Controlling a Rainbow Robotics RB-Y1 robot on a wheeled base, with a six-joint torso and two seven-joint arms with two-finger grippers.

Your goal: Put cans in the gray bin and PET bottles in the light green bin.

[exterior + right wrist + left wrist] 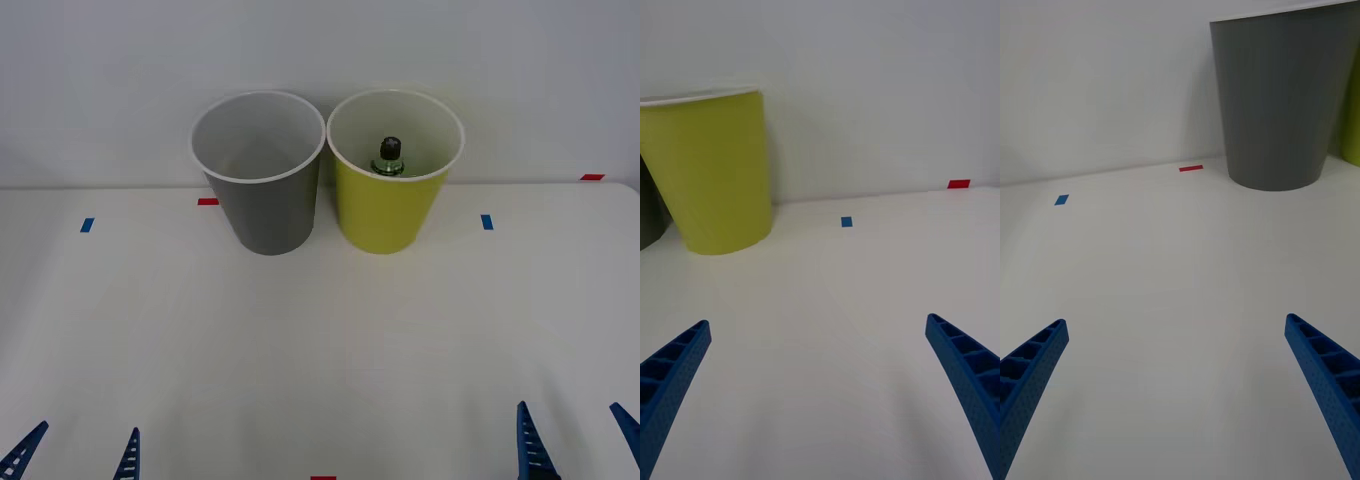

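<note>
The PET bottle (389, 157) stood upright inside the light green bin (385, 215), only its black screw cap and a sliver of green label showing above the near rim; no writing on that label could be read. The light green bin sat at the far side of the white table (320, 340), well ahead of the right gripper (578, 440) and off toward the robot's left of it, and in the right wrist view the same bin (715, 172) rose beyond the gripper's left finger. Just beside it, with the rims almost touching, stood the gray bin (265, 200), its pale inside showing nothing; it lay well ahead of the left gripper (78, 455) and toward the robot's right of it, as the left wrist view also showed (1281, 97). Neither bin carried any brand or lettering. The right gripper (820, 390) hovered low at the near edge of the table, its blue ribbed fingers (970, 375) spread wide apart and pinching nothing. The left gripper (1180, 390) hung at the same near edge on the other side, its fingers (1030, 375) likewise spread wide with bare table between them. Small tape marks lay ahead of the grippers: a blue mark (87, 225) and a red mark (208, 202) on the left side, a blue mark (487, 222) and a red mark (592, 177) on the right.
</note>
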